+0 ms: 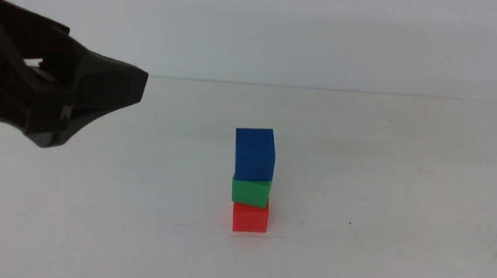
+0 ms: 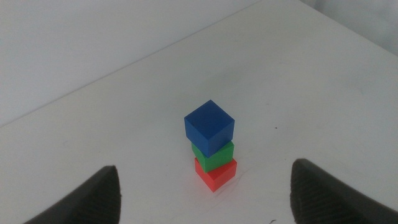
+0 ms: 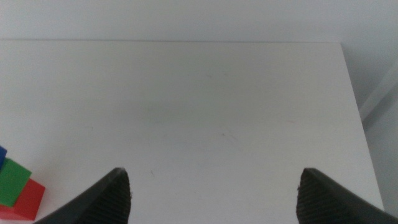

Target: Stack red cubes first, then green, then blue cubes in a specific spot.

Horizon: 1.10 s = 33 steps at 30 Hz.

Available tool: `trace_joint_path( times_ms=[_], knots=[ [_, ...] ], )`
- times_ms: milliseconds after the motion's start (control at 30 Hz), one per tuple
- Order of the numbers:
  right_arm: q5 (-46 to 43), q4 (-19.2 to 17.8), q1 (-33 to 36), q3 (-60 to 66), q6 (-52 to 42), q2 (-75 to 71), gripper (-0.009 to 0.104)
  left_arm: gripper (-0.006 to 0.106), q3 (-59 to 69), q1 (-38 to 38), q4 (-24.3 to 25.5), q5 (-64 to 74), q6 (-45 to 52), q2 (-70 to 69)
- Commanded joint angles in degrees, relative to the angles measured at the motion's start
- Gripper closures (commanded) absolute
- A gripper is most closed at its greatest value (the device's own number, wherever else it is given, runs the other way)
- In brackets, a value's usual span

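Observation:
A stack of three cubes stands on the white table (image 1: 401,211), a little right of the middle. The red cube (image 1: 250,218) is at the bottom, the green cube (image 1: 251,190) sits on it, and the blue cube (image 1: 255,154) is on top, slightly skewed. My left gripper (image 1: 129,85) is open and empty, raised above the table to the left of the stack and apart from it. In the left wrist view the blue (image 2: 209,127), green (image 2: 214,155) and red (image 2: 216,175) cubes show ahead of its jaws. My right gripper (image 3: 214,177) is open and empty, out of the middle view.
The right wrist view shows the stack's red (image 3: 28,199) and green (image 3: 12,182) cubes at its corner, plus the table's far edge and right edge (image 3: 351,81). Bare white tabletop lies around the stack.

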Motion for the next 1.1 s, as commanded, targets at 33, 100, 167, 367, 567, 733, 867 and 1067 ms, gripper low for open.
trace_joint_path(
  times_ms=[33,100,167,367,567,733,867,1067],
  knots=[
    [-5.00,0.61,-0.75,-0.71,-3.20,-1.36,0.026,0.007,-1.57,-0.14,-0.05,-3.88,-0.56,-0.04],
    [-4.95,0.61,-0.75,-0.71,-3.20,-1.34,0.026,0.007,-1.57,-0.14,-0.05,-3.88,-0.56,-0.04],
    [-4.46,0.61,-0.75,-0.71,-3.20,-1.27,0.026,0.007,-1.57,-0.14,-0.05,-3.88,-0.56,-0.04],
    [-4.40,0.61,-0.75,-0.63,-3.20,-1.27,0.027,0.007,-1.32,-0.14,3.45,-3.48,-0.40,-0.79],
    [-4.40,0.61,-0.75,-0.63,-3.20,-1.27,0.027,0.007,5.59,5.31,13.51,-11.63,-7.98,-4.69],
    [-4.40,0.61,-0.75,-0.63,-3.20,-1.27,0.027,0.007,12.57,18.10,11.03,-19.86,-11.52,-9.34],
    [-4.40,0.61,-0.75,-0.63,-3.20,-1.27,0.027,0.007,17.36,27.11,10.40,-24.45,-10.90,-13.87],
    [-4.40,0.61,-0.75,-0.63,-3.20,-1.27,0.027,0.007,21.19,34.08,10.58,-26.45,-10.72,-18.95]
  ],
)
